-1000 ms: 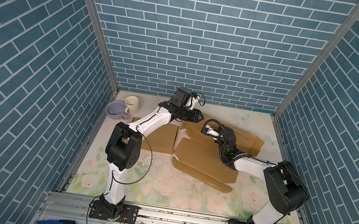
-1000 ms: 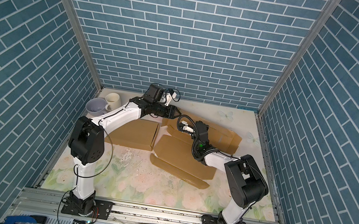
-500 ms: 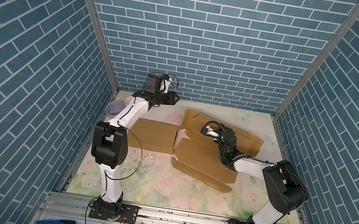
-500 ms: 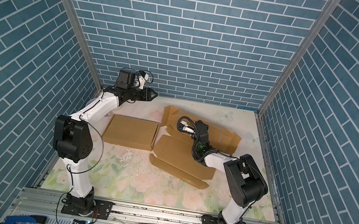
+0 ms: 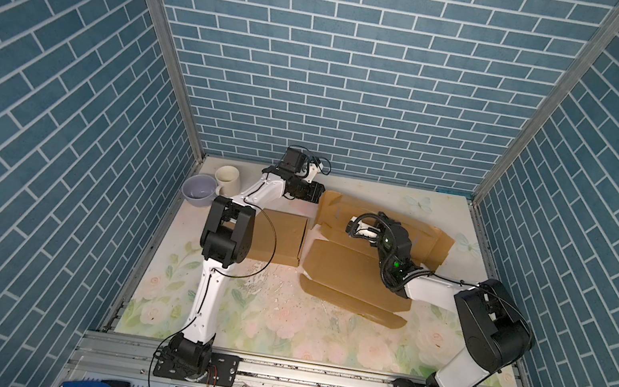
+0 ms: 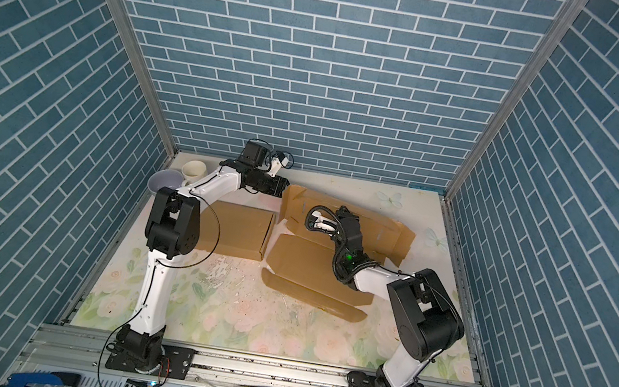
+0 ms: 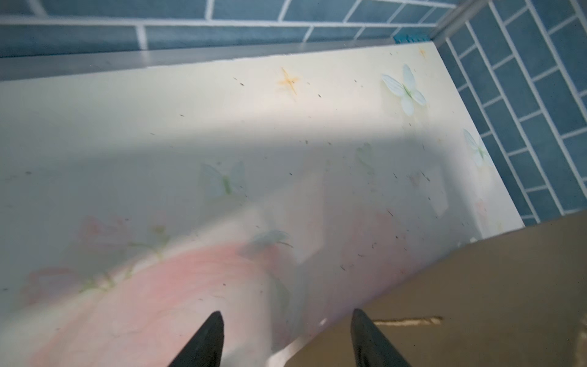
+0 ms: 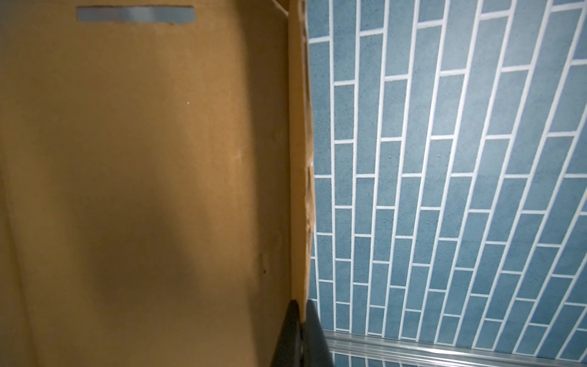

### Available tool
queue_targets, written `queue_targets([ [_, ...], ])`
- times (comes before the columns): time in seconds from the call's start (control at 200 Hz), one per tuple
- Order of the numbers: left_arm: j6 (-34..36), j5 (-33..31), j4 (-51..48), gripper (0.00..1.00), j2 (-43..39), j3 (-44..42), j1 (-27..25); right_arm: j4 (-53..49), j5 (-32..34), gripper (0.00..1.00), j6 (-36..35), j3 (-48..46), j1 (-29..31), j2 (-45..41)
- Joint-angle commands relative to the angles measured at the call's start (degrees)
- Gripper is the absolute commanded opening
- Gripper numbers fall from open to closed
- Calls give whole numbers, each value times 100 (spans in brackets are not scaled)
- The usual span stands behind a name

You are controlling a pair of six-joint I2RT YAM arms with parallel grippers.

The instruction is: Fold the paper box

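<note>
The brown paper box (image 5: 350,268) (image 6: 301,260) lies partly unfolded at the centre right of the mat in both top views, with its back panel raised. My right gripper (image 5: 352,229) (image 8: 301,305) is shut on the edge of that raised panel (image 8: 143,159), which has a slot cut in it. My left gripper (image 5: 315,197) (image 6: 281,189) hovers at the panel's back left corner. In the left wrist view it (image 7: 287,313) is open, one fingertip (image 7: 359,321) over the cardboard (image 7: 476,302), the other over the mat, and nothing is gripped.
A closed brown cardboard box (image 5: 280,236) lies just left of the box, under the left arm. A cream mug (image 5: 227,181) and a lavender bowl (image 5: 196,191) stand at the back left corner. Blue brick walls close in three sides.
The left arm swung away to the back left, then came back to the box's back left corner, its jaws wider. The right arm has stayed put, shut on the panel.
</note>
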Motion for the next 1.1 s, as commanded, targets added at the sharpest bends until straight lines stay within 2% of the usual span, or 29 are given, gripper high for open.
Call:
queue_targets([
  [0.0, 449, 649, 41, 65, -393, -355, -38, 343, -179, 0, -232, -192, -29, -246],
  [0.13, 571, 940, 234, 63, -728, -825, -82, 157, -239, 0, -254, -308, -28, -421],
  [0.425, 912, 925, 174, 65, -1176, -1644, -157, -61, -210, 0, -188, -433, 17, -566],
  [0.565, 1300, 959, -206, 67, -1243, -1697, -161, -114, -237, 0, -180, -423, 24, -567],
  [0.825, 1434, 1239, -237, 69, -1233, -1790, -289, -212, -288, 0, -127, -422, 31, -569],
  [1.095, 1501, 1200, -159, 69, -1193, -1748, -337, -261, -334, 0, -34, -426, 30, -555],
])
